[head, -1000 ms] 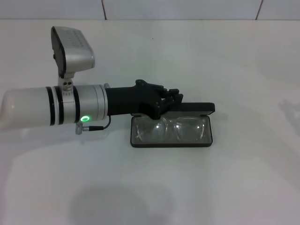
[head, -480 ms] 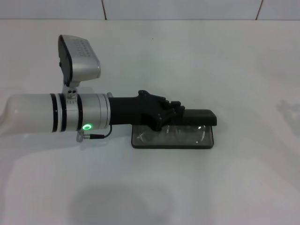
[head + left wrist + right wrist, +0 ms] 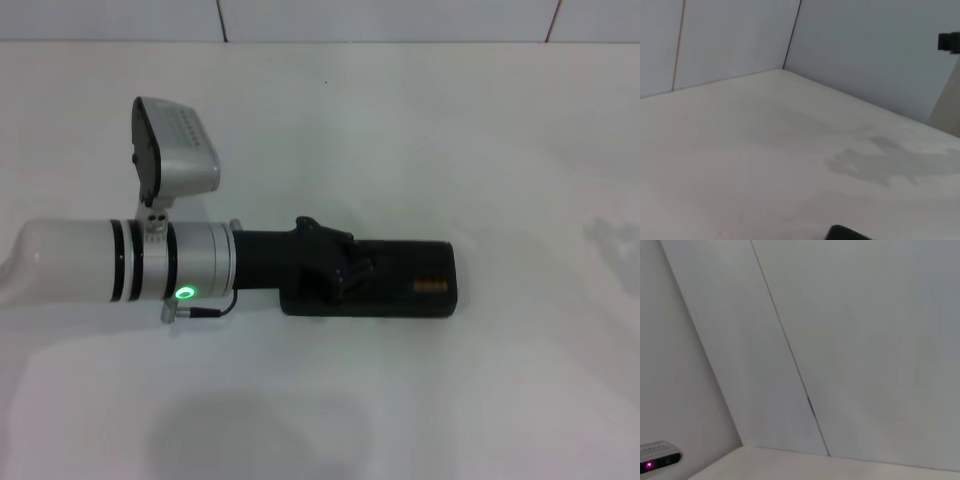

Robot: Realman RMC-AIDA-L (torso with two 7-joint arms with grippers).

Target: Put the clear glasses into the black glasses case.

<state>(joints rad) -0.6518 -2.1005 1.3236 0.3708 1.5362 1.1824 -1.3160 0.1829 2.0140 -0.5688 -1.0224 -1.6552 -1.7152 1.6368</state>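
Note:
In the head view the black glasses case [image 3: 400, 279] lies shut on the white table [image 3: 480, 150], its small orange lettering [image 3: 431, 285] facing up. My left gripper [image 3: 345, 268] reaches in from the left and rests on the left part of the lid. Its black fingers merge with the black lid. The clear glasses are hidden from view. The left wrist view holds only bare table, the walls behind it and bits of something black [image 3: 846, 233] at the picture's edges. My right gripper is out of view.
White tiled wall [image 3: 400, 18] runs along the table's far edge. The left arm's silver forearm [image 3: 120, 262] and wrist camera [image 3: 178, 150] stretch across the left side. The right wrist view faces the wall, with a small camera device [image 3: 657, 457] showing a pink light.
The case's lid has swung down from nearly upright to fully shut, covering the glasses that lay in the open case. My left gripper came down and forward with the lid.

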